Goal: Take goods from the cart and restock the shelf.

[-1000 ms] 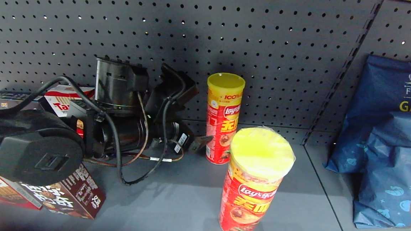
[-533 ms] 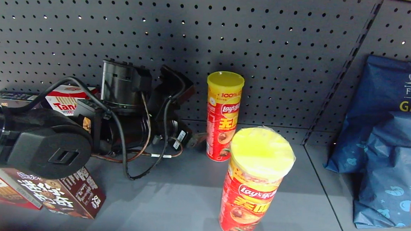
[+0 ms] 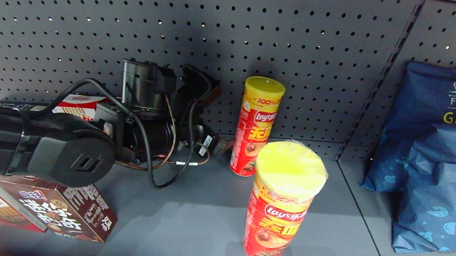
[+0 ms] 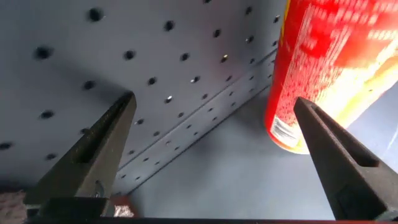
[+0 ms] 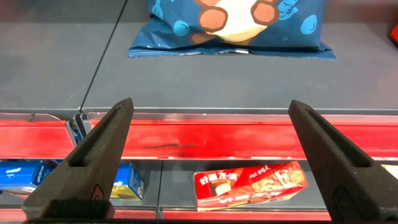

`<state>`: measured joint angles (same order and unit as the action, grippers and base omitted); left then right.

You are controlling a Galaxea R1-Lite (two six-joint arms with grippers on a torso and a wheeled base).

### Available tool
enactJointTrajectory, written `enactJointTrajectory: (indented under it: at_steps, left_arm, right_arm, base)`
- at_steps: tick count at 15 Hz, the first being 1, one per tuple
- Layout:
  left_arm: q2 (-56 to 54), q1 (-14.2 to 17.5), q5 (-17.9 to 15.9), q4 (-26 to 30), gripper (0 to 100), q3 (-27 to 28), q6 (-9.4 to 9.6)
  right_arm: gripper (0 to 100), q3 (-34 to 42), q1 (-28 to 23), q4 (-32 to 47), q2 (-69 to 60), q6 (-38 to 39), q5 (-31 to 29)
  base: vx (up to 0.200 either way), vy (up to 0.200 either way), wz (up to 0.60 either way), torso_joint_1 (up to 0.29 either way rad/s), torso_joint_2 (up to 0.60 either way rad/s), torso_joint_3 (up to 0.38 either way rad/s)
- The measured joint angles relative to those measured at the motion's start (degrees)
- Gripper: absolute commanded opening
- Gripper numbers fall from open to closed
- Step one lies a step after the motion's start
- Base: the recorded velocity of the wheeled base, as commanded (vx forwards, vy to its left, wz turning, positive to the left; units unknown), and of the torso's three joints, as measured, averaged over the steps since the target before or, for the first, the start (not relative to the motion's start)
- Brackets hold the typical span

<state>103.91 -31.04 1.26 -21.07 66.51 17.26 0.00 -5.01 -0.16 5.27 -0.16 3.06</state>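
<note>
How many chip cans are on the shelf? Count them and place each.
2. The front can stands upright near the shelf front; the back can leans by the pegboard, beside the left gripper. The arm may hide more.

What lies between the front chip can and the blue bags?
Only bare shelf, crossed by a seam, separates the can from the bags, in the head view.

On the shelf [image 3: 190, 228], the far can [image 3: 256, 126] leans by the pegboard [image 3: 257, 35] at the back. The near can [image 3: 280, 210] stands before it, slightly right. The left gripper [image 4: 212, 102] sits just left of the far can. Bags [image 3: 431, 164] lie right, boxes [image 3: 64, 209] near left.
</note>
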Motion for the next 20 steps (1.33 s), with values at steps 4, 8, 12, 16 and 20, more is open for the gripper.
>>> enactJointTrajectory:
  at_steps: [4,8,12,16,20]
  left_arm:
    - [1.16,-0.74,0.02,-0.01,100,0.00,-0.68]
    - [1.16,-0.52,0.13,0.00,100,-1.99,-1.08]
    - [-0.22,-0.27,1.43,-0.06,100,-4.28,-0.99]
    - [-0.50,-0.63,1.61,-0.01,100,-4.24,-0.68]
    - [1.38,-1.15,1.65,0.16,100,-2.07,-0.68]
  right_arm:
    - [100,0.00,0.00,0.00,0.00,0.00,0.00]
    - [100,0.00,0.00,0.00,0.00,0.00,0.00]
    - [100,0.00,0.00,0.00,0.00,0.00,0.00]
    - [100,0.00,0.00,0.00,0.00,0.00,0.00]
    - [100,0.00,0.00,0.00,0.00,0.00,0.00]
  base:
    - [0.000,0.000,0.00,0.000,0.00,0.000]
    - [0.000,0.000,0.00,0.000,0.00,0.000]
    - [0.000,0.000,0.00,0.000,0.00,0.000]
    - [0.000,0.000,0.00,0.000,0.00,0.000]
    - [0.000,0.000,0.00,0.000,0.00,0.000]
